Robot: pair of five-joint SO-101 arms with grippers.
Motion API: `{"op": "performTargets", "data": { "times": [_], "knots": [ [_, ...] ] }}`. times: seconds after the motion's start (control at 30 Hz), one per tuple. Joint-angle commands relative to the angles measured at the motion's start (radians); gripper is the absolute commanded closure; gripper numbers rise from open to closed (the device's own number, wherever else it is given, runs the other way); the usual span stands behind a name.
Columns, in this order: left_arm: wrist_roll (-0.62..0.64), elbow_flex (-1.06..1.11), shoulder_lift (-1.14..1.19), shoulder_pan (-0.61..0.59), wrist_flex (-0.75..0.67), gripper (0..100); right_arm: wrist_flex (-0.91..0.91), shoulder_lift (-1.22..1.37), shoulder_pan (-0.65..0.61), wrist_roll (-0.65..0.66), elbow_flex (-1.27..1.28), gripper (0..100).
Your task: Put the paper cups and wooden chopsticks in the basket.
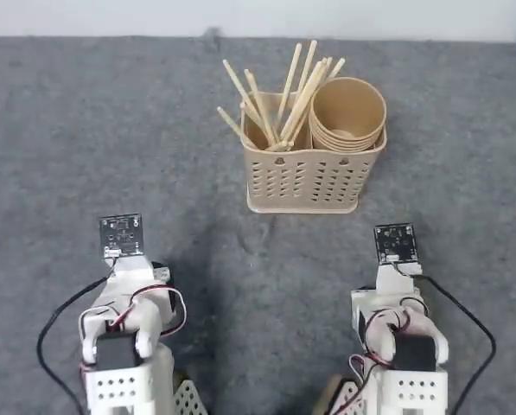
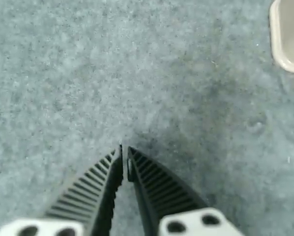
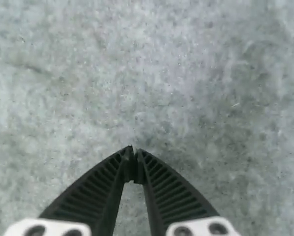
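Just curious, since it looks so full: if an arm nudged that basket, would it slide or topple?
It would probably drag rather than glide: the basket sits on a fuzzy mat. A high push might tip it, since the chopsticks lean out above its rim. The stacked paper cups look light, so add little ballast.

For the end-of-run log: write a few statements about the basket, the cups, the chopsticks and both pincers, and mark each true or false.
1. The paper cups sit stacked inside the basket. True.
2. The wooden chopsticks lie flat beside the basket. False: they stand in the basket, in the compartment next to the cups.
3. The left pincer is shut and holds nothing. True.
4. The right pincer grips a chopstick. False: it is shut and empty, over the grey mat.
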Motion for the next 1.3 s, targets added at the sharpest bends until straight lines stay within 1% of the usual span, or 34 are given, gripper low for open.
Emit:
{"op": "performTargets", "data": {
  "times": [0.0, 0.27, 0.33, 0.43, 0.5, 0.57, 1.27],
  "knots": [
    [0.008, -0.005, -0.014, -0.008, 0.003, 99, -0.021, -0.012, -0.002, 0.012, 0.020, 99.1],
    [0.005, -0.005, -0.012, -0.018, 0.002, 99, -0.021, -0.012, -0.002, 0.012, 0.020, 99.1],
    [-0.034, -0.005, -0.012, -0.061, 0.002, 99, -0.021, -0.012, -0.002, 0.012, 0.020, 99.1],
    [-0.135, -0.005, -0.014, -0.126, 0.002, 99, -0.021, -0.012, -0.002, 0.012, 0.020, 99.1],
    [-0.181, -0.005, -0.015, -0.144, 0.002, 99, -0.021, -0.012, -0.002, 0.012, 0.020, 99.1],
    [-0.199, -0.005, -0.015, -0.150, 0.002, 99, -0.021, -0.012, -0.002, 0.012, 0.020, 99.1],
    [-0.199, -0.005, -0.015, -0.150, 0.002, 99, -0.021, -0.012, -0.002, 0.012, 0.020, 99.1]
  ]
}}
